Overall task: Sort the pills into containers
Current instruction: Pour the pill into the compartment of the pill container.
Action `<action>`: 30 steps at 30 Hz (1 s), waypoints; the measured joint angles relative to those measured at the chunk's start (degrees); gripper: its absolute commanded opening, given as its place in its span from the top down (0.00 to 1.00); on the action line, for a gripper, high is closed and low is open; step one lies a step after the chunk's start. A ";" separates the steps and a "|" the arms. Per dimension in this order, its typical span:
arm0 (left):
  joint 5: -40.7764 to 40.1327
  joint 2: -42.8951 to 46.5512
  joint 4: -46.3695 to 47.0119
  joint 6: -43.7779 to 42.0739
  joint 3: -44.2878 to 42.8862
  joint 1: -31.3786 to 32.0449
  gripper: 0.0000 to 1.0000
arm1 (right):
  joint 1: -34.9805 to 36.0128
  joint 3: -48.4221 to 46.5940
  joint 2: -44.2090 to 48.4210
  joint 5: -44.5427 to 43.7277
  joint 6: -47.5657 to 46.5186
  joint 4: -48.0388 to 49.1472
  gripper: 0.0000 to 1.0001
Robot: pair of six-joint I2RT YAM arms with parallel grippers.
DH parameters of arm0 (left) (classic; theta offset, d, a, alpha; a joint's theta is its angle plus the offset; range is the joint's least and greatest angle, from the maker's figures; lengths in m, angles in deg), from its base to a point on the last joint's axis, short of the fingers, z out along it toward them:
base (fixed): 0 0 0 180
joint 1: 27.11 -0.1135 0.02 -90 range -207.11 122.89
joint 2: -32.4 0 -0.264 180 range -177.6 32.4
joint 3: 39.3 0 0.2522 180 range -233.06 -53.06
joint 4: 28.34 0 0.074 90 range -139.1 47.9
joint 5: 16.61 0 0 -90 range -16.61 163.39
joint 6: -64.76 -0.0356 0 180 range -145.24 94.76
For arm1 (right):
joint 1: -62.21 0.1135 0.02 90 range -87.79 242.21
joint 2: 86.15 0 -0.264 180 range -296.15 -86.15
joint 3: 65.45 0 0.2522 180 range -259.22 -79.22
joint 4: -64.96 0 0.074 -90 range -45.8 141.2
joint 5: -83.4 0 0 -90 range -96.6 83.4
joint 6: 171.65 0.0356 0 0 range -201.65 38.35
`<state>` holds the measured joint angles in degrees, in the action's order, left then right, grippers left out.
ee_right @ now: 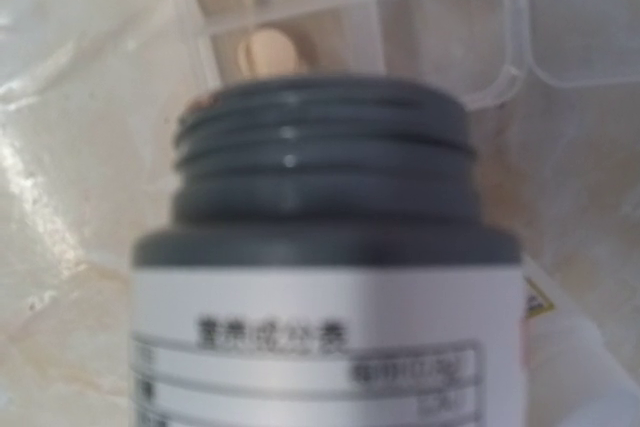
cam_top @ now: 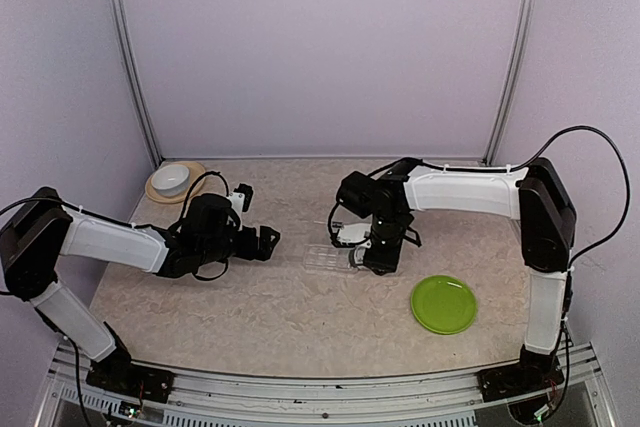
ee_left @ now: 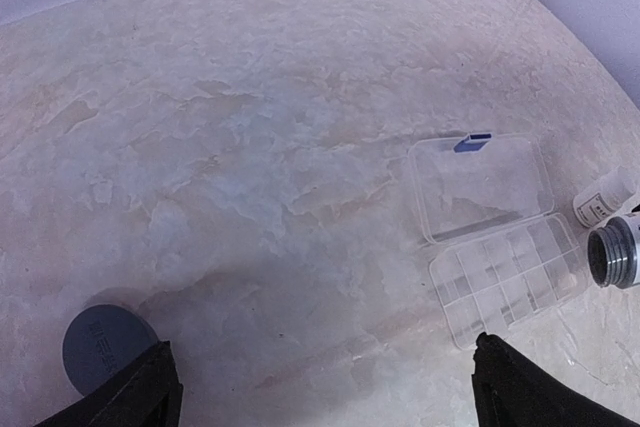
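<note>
Grey cap point(ee_left: 105, 347) lies on the bench point(ee_left: 250, 127), well left of the clear box point(ee_left: 505, 282); its embossed writing is unreadable. Left tool point(cam_top: 265, 243) hangs wide open and empty, left of the box. Box is open with the lid flat, and there's a blue mark on the lid edge. One pale tan pill point(ee_right: 268, 50) sits in a box compartment. Right tool point(cam_top: 378, 252) grips the grey-necked bottle point(ee_right: 320, 167), uncapped mouth tipped at the box's right edge.

Risk: too much tilt dumps several pills at once, or they bounce over the dividers onto the bench. The neck may also shove the light box.

The bottle's white label point(ee_right: 330, 347) shows CJK characters, too blurred to read. Small white bottle point(ee_left: 603, 199) stands just right of the box, print illegible.
</note>
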<state>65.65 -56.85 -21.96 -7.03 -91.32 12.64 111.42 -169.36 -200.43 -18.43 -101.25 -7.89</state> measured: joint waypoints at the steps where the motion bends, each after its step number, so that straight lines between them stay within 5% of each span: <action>1: 0.00 0.00 0.00 0.00 0.00 0.00 0.01 | 0.00 0.00 -0.04 0.00 0.00 0.00 1.00; 30: 0.00 0.00 0.00 0.00 0.00 0.00 0.01 | 0.00 -2.64 -0.20 -1.53 -0.09 0.79 1.00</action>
<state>65.65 -56.85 -21.96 -7.03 -91.32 12.64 111.42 -172.01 -200.63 -19.96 -101.33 -7.10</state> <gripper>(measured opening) 0.987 0.532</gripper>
